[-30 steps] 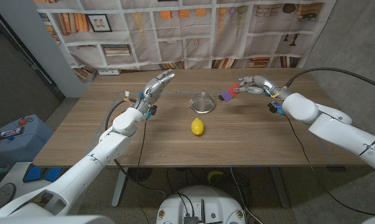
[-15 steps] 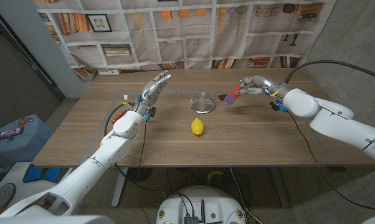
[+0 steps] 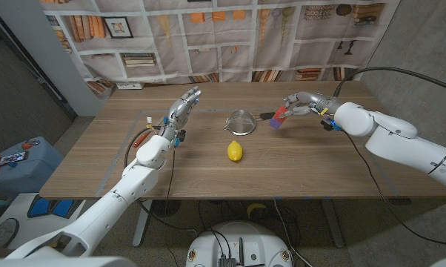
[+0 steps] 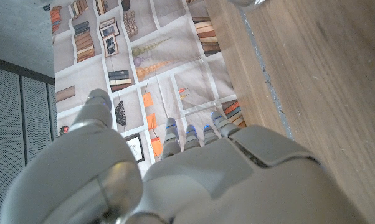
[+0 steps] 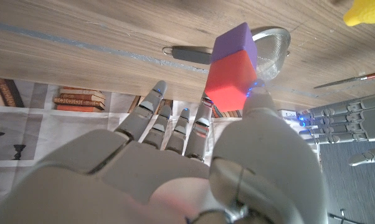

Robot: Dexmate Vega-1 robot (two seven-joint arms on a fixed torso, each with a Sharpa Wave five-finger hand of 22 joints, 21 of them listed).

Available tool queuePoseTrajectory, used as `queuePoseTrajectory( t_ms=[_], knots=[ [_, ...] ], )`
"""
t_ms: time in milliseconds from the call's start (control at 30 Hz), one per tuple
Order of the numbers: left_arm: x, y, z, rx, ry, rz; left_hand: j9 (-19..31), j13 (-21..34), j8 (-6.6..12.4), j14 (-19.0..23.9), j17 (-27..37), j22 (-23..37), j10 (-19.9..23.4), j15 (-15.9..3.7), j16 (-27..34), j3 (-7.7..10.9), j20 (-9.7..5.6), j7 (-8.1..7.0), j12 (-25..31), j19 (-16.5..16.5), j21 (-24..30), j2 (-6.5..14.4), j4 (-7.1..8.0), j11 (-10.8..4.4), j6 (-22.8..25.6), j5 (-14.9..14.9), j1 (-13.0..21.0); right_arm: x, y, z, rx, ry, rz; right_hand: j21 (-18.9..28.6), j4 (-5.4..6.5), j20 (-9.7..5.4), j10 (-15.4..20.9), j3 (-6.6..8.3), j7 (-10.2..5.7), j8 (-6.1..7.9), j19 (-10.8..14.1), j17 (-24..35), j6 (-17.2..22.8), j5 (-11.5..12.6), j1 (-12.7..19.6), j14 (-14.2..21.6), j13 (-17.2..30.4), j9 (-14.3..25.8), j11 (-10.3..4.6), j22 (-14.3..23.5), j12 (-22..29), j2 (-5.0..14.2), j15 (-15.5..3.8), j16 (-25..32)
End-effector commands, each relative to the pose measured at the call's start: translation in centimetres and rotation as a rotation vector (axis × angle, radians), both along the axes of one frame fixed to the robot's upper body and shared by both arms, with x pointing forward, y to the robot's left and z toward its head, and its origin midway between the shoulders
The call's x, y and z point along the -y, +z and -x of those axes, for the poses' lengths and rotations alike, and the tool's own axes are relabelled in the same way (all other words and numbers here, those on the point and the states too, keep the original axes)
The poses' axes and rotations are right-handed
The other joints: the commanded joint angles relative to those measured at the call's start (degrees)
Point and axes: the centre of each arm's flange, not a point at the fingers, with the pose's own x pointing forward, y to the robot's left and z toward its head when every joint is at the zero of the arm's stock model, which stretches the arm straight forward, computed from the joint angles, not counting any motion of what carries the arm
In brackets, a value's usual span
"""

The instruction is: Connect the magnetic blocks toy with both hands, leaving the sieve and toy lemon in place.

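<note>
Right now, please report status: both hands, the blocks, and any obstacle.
Right hand holds the joined red and purple blocks near the sieve. Left hand open, holds nothing. Toy lemon sits in front of the sieve, untouched.

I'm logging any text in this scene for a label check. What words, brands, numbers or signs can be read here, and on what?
None can be read.
Backdrop: printed book spines and framed pictures, too small and blurred for any lettering.
Blocks, lemon, sieve: no markings visible.
</note>
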Motion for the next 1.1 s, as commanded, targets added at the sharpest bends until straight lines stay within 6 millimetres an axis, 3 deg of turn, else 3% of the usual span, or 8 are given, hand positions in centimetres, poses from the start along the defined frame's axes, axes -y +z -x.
queuePoseTrajectory(
  t_ms=[33, 633, 1100],
  knots=[
    [-0.3, -0.4, -0.2, -0.009, 0.009, 0.024, 0.2, 0.09, 0.32, 0.39, 0.09, 0.14, 0.27, -0.11, 0.25, 0.45, 0.11, 0.16, 0.32, 0.49, 0.49, 0.41, -0.12, -0.16, 1.02, -0.08, -0.21, -1.1, -0.2, -0.4, 0.001, -0.05, 0.122, 0.08, -0.16, -3.11, 0.2, 0.24, -6.44, 0.57, 0.37, 0.17, 6.8, 0.43, 2.14, 0.55, 0.13, 0.42, -0.59, 0.2, -0.1, 2.7, -3.31, 0.04],
    [0.0, -0.9, -0.7, -0.018, -0.012, 0.046, 0.17, 0.09, -0.59, 0.75, 0.07, 0.13, 0.37, -0.57, -0.14, 0.54, -0.52, -0.65, -0.15, 0.57, 0.06, 1.18, -0.16, -1.55, -0.46, -0.13, -1.09, -2.0, -0.8, -1.4, -0.042, -0.069, 0.208, 0.08, -0.01, -3.23, 0.23, 0.24, -6.45, 0.74, 0.38, 0.18, 6.85, 0.4, 2.51, 0.6, 0.14, 0.82, -0.72, 0.2, -0.11, 2.66, -3.56, 0.06],
    [0.0, -1.0, -0.7, -0.017, -0.01, 0.049, 0.16, 0.08, -0.45, 0.89, 0.06, 0.13, 0.57, -0.69, -0.21, 0.59, -0.73, -0.63, -0.23, 0.59, -0.05, 1.57, -0.16, -1.58, -0.25, -0.12, -1.48, -2.4, -1.2, -2.2, -0.062, -0.085, 0.247, 0.07, 0.05, -3.22, 0.27, 0.26, -6.46, 0.84, 0.36, 0.19, 6.81, 0.4, 2.82, 0.65, 0.15, 1.09, -0.8, 0.21, -0.1, 2.64, -3.53, 0.08]
  ],
)
